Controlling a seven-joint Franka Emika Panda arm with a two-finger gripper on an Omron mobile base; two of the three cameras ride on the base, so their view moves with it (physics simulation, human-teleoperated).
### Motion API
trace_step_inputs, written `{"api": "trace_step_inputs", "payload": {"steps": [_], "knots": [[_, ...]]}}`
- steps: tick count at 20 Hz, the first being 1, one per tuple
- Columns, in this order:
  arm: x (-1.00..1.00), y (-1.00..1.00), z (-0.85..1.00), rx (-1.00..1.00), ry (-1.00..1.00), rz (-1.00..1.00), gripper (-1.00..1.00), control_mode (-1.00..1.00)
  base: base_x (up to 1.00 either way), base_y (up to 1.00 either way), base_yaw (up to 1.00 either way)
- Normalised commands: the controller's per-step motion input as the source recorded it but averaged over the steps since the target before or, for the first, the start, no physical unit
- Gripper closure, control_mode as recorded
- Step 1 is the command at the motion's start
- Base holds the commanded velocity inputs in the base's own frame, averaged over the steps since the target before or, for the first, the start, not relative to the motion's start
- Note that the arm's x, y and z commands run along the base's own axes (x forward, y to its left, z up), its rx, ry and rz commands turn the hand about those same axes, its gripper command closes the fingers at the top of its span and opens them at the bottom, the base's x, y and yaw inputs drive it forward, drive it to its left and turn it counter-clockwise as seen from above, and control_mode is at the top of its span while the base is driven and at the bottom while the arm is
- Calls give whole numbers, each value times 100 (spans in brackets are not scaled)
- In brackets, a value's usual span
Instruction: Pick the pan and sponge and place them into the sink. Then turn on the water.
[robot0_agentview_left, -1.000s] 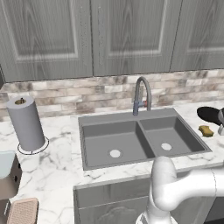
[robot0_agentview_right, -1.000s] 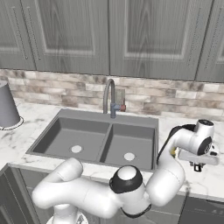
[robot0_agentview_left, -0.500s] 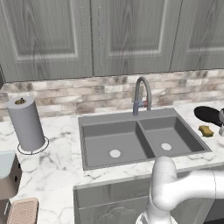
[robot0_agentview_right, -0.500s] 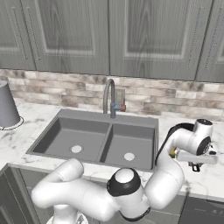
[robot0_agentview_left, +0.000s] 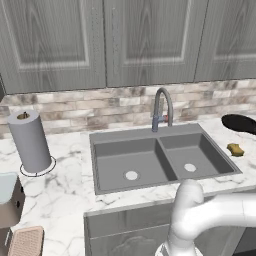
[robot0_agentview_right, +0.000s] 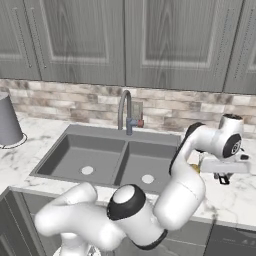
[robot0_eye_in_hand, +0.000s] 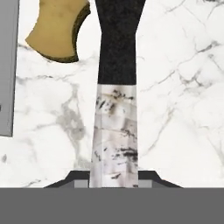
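Though tips seem hidden, pincer (robot0_eye_in_hand: 114, 177) straddles pan (robot0_eye_in_hand: 116, 43) handle.

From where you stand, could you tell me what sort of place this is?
A rendered home kitchen, it seems. A grey double sink with an arched faucet sits in a marble counter, under grey cabinets and a brick backsplash. A paper towel roll stands on the counter.

The black pan (robot0_agentview_left: 241, 123) is held up in the pincer, and the small yellow-ochre sponge (robot0_agentview_left: 235, 149) lies on the marble tabletop right of the dry, empty grey double-basin sink (robot0_agentview_left: 155, 156).
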Motion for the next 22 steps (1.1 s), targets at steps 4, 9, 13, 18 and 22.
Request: {"api": "trace_step_inputs", "payload": {"steps": [4, 9, 13, 18, 22], "knots": [[-72, 100, 4, -10, 10, 10, 100, -100, 0, 0, 0], [-58, 96, 4, -1, 2, 14, 100, -100, 0, 0, 0], [-9, 55, 7, 2, 0, 3, 100, -100, 0, 0, 0], [10, 39, 2, 2, 1, 3, 100, -100, 0, 0, 0], [60, 52, -23, -6, 17, 3, 100, -100, 0, 0, 0]]}}
